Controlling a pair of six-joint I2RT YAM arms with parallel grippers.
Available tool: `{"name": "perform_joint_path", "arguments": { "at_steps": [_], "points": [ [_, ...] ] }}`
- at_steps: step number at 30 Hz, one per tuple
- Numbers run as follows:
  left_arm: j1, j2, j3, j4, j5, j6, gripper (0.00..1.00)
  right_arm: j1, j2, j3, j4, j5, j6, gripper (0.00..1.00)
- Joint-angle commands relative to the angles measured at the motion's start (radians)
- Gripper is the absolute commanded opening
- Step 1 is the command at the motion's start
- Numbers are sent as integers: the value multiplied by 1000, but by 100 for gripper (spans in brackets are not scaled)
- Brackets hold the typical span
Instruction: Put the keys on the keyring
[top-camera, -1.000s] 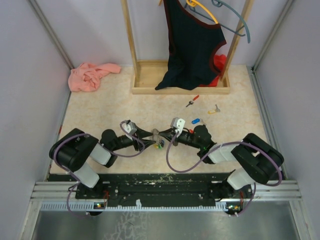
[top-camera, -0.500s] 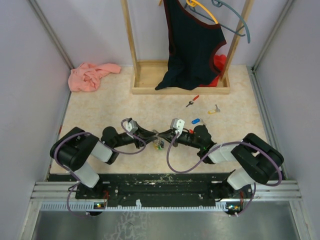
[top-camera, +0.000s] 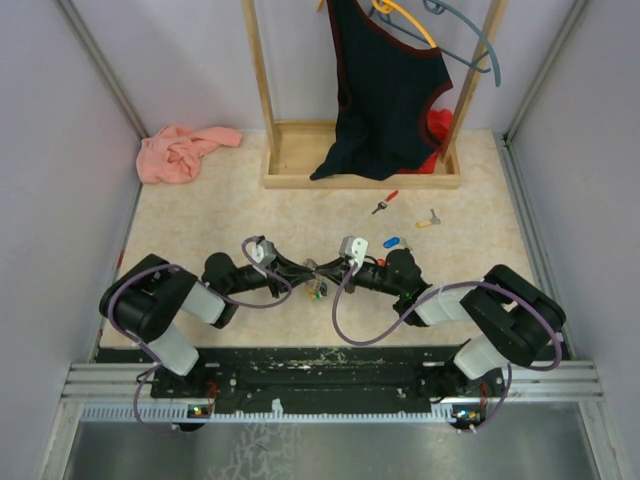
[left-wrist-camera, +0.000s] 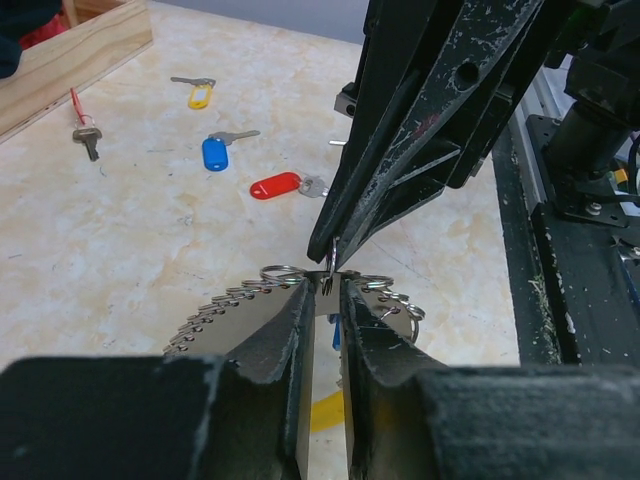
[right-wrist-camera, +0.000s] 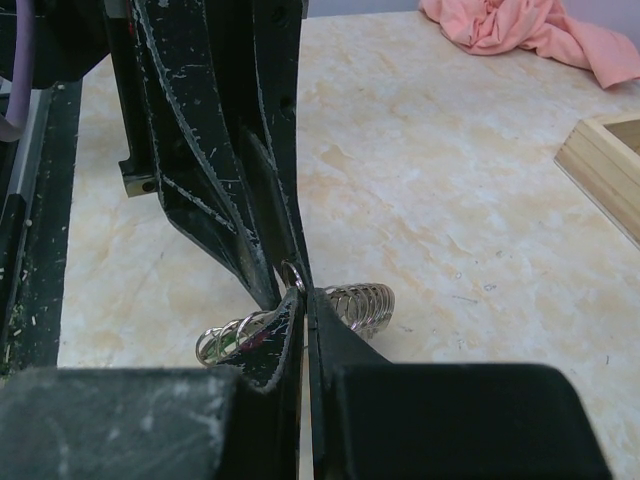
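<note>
top cam: high at near edge, looks down on whole table (top-camera: 200, 215). wrist cams: low, v. close, facing each other; all share keyring (top-camera: 316, 282).

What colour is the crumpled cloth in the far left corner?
The cloth is pink; the top view shows it best.

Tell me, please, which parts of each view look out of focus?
Left wrist: the left gripper blurs toward the bottom edge, keyring sharp. Right wrist: the right gripper likewise, pink cloth clear. Top external: evenly lit, sharp.
</note>
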Motion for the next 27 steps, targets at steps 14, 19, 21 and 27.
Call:
{"name": "perform_joint_path", "arguments": {
  "at_steps": [14, 19, 21, 27],
  "points": [
    [-7, -28, 21, 268, 48, -35, 15, -6, -15, 53, 16, -44, 4, 0],
    [-7, -14, 14, 269, 42, -30, 20, -5, -27, 52, 16, -44, 8, 0],
    [-7, -9, 8, 270, 36, -21, 21, -5, -30, 51, 22, -45, 12, 0],
    [-7, -7, 2, 245, 19, 3, 20, -6, -30, 47, 53, -53, 40, 0]
  ]
}}
